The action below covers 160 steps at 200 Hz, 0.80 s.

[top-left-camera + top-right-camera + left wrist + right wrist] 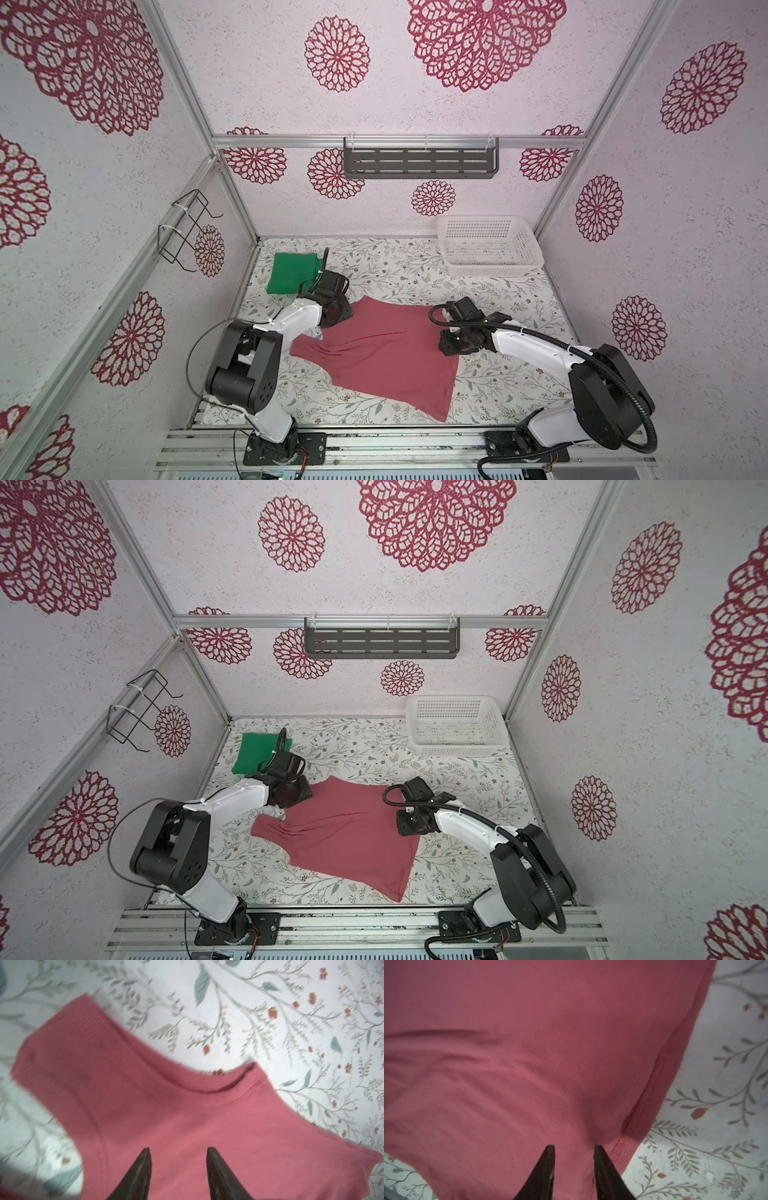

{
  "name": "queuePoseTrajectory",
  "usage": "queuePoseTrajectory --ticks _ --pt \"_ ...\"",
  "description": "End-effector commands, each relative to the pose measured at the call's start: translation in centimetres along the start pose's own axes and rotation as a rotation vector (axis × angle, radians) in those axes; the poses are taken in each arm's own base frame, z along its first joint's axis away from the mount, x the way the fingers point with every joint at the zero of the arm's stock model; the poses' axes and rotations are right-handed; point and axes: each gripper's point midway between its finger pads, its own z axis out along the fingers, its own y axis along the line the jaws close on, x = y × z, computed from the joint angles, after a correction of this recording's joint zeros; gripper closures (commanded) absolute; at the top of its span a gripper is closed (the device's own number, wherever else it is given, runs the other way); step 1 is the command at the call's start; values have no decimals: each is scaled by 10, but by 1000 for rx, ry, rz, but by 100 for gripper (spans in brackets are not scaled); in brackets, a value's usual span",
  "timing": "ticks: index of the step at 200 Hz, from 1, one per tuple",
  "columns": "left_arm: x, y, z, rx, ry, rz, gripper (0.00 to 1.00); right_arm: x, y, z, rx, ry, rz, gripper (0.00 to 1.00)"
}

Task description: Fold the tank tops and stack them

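Top view, far left: the green tank top (pixel 291 272) lies folded at 10 o'clock on the bench (pixel 395 266), close to the left wall. Next, the left tool (pixel 178 1149) hovers with fingers apart, pinching nothing, over the strap end of the pinkish red tank top (pixel 386 353). That top lies spread mid-bench, its long axis running from 9 to 4 o'clock. At its hem (pixel 623 1147) the right tool (pixel 574 1147) likewise stands apart over cloth, gripping nothing. Each arm is nearest 1 end, so an end-to-end fold looks natural. Open bench lies toward 12 o'clock. The white basket (pixel 490 272) sits well apart at 2 o'clock.
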Motion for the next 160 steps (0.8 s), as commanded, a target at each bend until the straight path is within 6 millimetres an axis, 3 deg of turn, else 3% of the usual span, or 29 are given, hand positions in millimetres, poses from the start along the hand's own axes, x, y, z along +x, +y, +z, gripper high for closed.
queuePoseTrajectory --ticks 1,42,79,95,116,137,160 --pt "6 -17 26 33 68 64 53 -9 -5 8 19 -29 36 66" --pt "13 -5 63 31 104 5 53 -14 -41 31 126 6 53 66" --pt "-9 7 86 10 81 -45 53 -55 -63 50 186 -17 -12 66" --pt "-25 9 90 -7 54 -47 53 -84 -65 45 228 -59 -66 66" --pt "-44 15 89 -30 21 -58 53 -105 -59 18 252 -101 -93 65" --pt "-54 21 87 -35 3 -72 53 -88 -43 -9 197 -98 -80 64" --pt "-55 22 89 -31 3 -77 53 -35 -9 -14 64 -35 -49 64"
